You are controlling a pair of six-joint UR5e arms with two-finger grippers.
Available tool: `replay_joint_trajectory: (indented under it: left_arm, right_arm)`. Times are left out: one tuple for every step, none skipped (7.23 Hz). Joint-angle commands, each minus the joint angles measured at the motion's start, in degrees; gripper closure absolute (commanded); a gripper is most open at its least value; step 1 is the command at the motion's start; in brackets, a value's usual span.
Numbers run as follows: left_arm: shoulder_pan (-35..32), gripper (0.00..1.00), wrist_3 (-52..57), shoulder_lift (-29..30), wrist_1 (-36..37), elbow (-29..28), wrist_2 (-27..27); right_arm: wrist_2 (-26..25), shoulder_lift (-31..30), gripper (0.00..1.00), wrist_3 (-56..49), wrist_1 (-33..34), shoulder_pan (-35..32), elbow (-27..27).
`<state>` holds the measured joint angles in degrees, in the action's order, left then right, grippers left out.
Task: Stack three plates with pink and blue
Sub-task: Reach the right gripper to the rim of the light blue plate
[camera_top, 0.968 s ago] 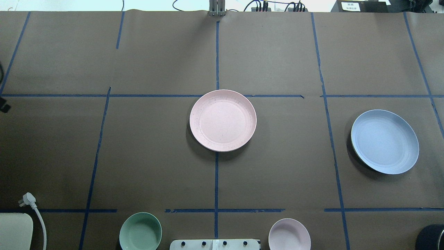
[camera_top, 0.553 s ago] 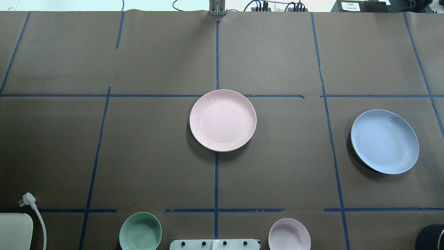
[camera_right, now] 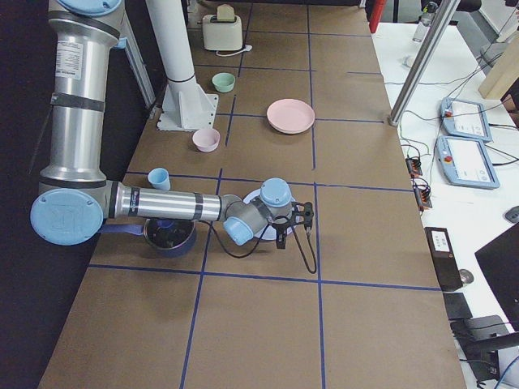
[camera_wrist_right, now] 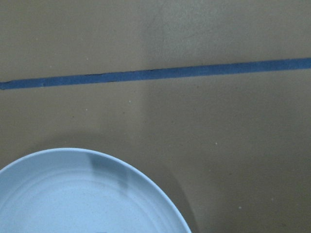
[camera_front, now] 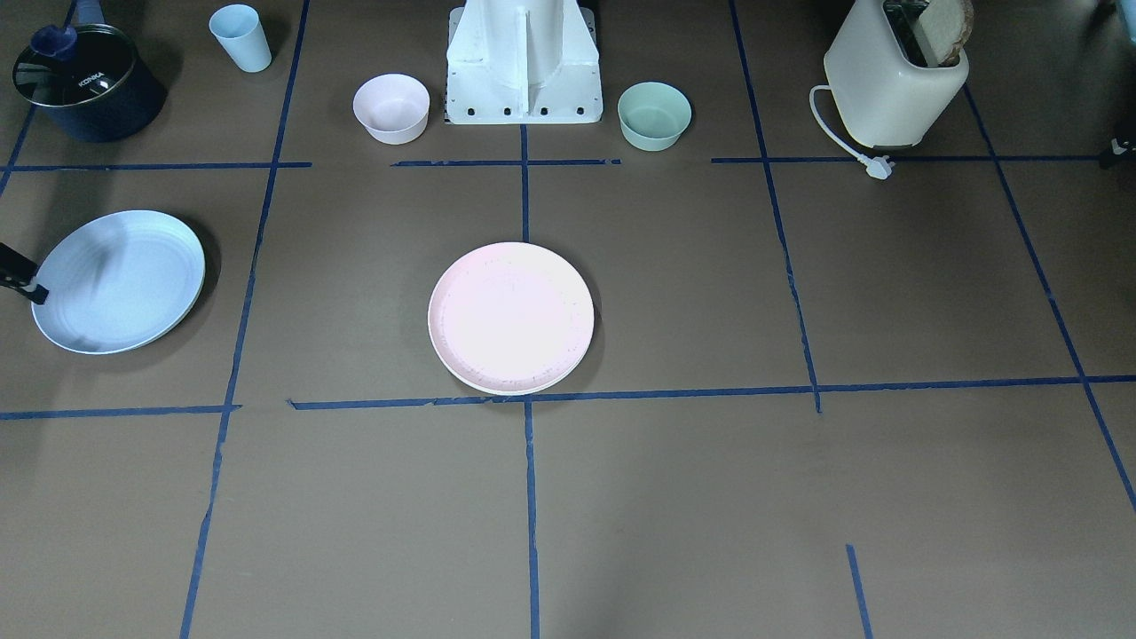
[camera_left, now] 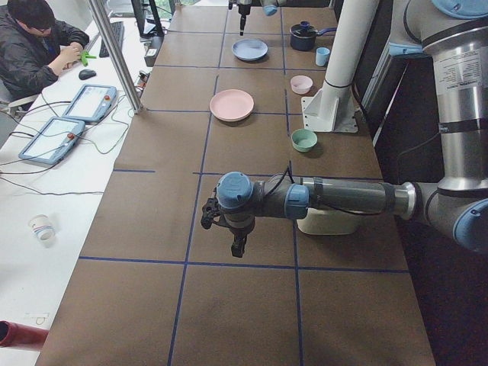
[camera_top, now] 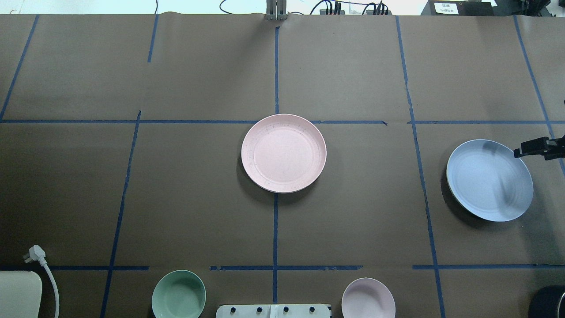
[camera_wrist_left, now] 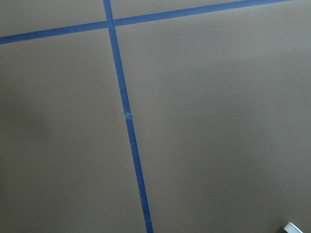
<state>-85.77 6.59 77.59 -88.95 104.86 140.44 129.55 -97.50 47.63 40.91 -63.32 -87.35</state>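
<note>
A pink plate [camera_top: 283, 153] lies at the table's middle; it also shows in the front view [camera_front: 510, 317]. A blue plate [camera_top: 489, 179] lies at the right, and it also shows in the front view [camera_front: 118, 280] and in the right wrist view [camera_wrist_right: 82, 194]. My right gripper [camera_top: 526, 149] hangs over the blue plate's far right rim and reaches in from the edge; it is open. My left gripper [camera_left: 238, 245] hangs over bare table beyond the toaster and points down; it is open. I see no third plate.
A green bowl [camera_top: 178, 294] and a pink bowl [camera_top: 368, 298] stand by the robot's base. A toaster [camera_front: 892, 75] with its plug is at the left near corner. A dark pot [camera_front: 84, 80] and a pale blue cup [camera_front: 240, 37] stand at the right near corner.
My right gripper has come into the overhead view from the right edge, over the blue plate's rim. A dark part at the left edge one second ago has gone out of view.
</note>
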Motion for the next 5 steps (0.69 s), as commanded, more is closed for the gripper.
replay_joint_trajectory:
  left_arm:
    - [-0.02,0.00,0.00,0.02,0.00,-0.01,0.01]
    - [-0.02,0.00,0.00,-0.07,0.00,-0.01,0.01]
    - [-0.02,0.00,0.00,-0.16,0.00,-0.01,0.01]
    - [-0.02,0.00,0.09,-0.24,0.00,0.08,0.01]
    - [-0.10,0.00,0.09,-0.25,0.00,0.08,0.09]
  right_arm:
    - [-1.67,-1.28,0.12,3.96,-3.82,4.42,1.39]
    - [-1.41,-3.03,0.47,3.79,-3.91,4.52,0.70]
    - [-1.15,-3.83,0.74,3.87,-3.91,4.52,-0.79]
    - [-1.06,-4.18,0.91,3.61,-4.00,4.52,-0.89]
    - [-1.06,-4.36,0.98,3.44,-4.00,4.52,-0.89]
